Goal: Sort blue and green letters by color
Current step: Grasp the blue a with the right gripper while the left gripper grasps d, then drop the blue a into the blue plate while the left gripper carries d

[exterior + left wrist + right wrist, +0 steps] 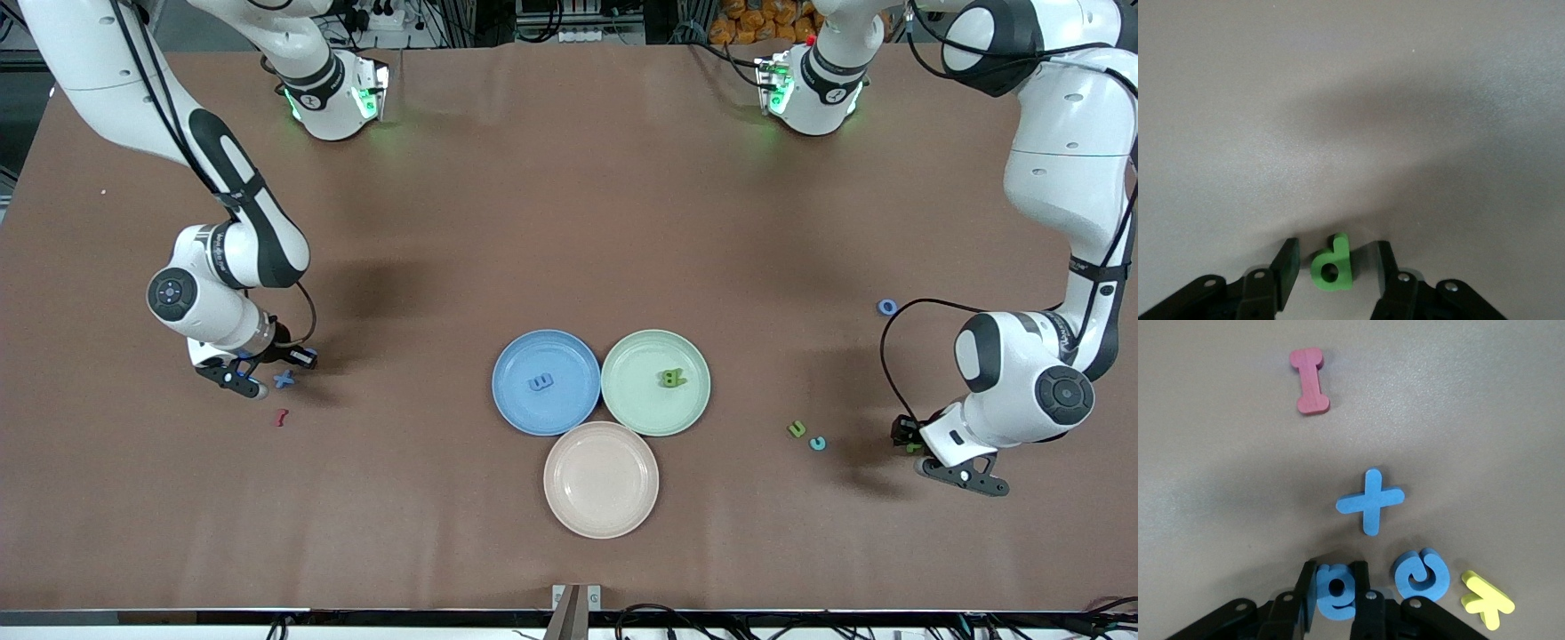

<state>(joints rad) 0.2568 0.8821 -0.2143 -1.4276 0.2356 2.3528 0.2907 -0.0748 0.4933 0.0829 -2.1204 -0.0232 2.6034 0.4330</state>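
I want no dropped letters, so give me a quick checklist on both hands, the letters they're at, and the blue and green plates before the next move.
1. The right hand shut on the blue letter: ok.
2. The left hand gripping the green letter: not ok, its fingers flank it with gaps.
3. The blue x clear of the right hand: ok, lies apart.
4. Bare space on the blue plate: ok.
5. Bare space on the green plate: ok.

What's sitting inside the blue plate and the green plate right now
The blue plate holds one blue letter. The green plate holds one green letter. Whatever lies under each letter is covered.
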